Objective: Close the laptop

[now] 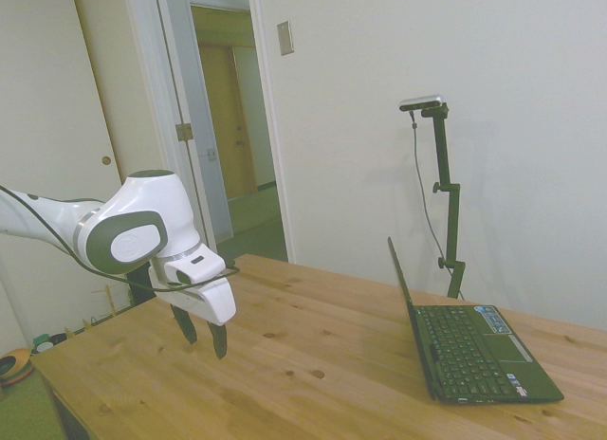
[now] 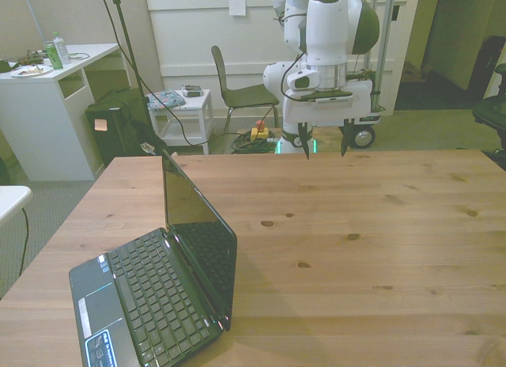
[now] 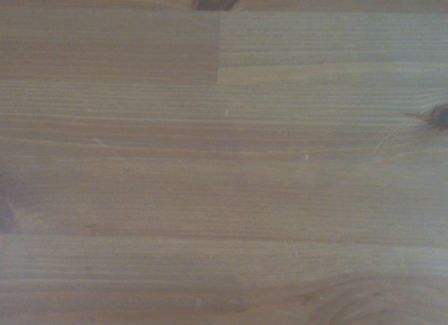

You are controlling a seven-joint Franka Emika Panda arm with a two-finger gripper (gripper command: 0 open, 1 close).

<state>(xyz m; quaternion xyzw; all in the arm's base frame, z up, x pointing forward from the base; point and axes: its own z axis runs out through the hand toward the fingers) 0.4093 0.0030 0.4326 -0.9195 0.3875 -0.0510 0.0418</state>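
The laptop (image 1: pixel 465 350) is a small black netbook standing open on the wooden table (image 1: pixel 313 355), its lid upright and its keyboard showing. In the front view the laptop (image 2: pixel 158 288) sits at the near left corner, screen seen at a slant. My gripper (image 2: pixel 325 139) hangs open over the table's far edge, well away from the laptop and with nothing between its fingers. From the side, the gripper (image 1: pixel 202 338) hovers a little above the table's left part. The wrist view holds only bare wood grain (image 3: pixel 224 157).
Behind the table stand a dark chair (image 2: pixel 237 90), a small white side table (image 2: pixel 186 114) and a white desk (image 2: pixel 55 90) with a bottle. An open doorway (image 1: pixel 232 137) lies beyond the table in the side view.
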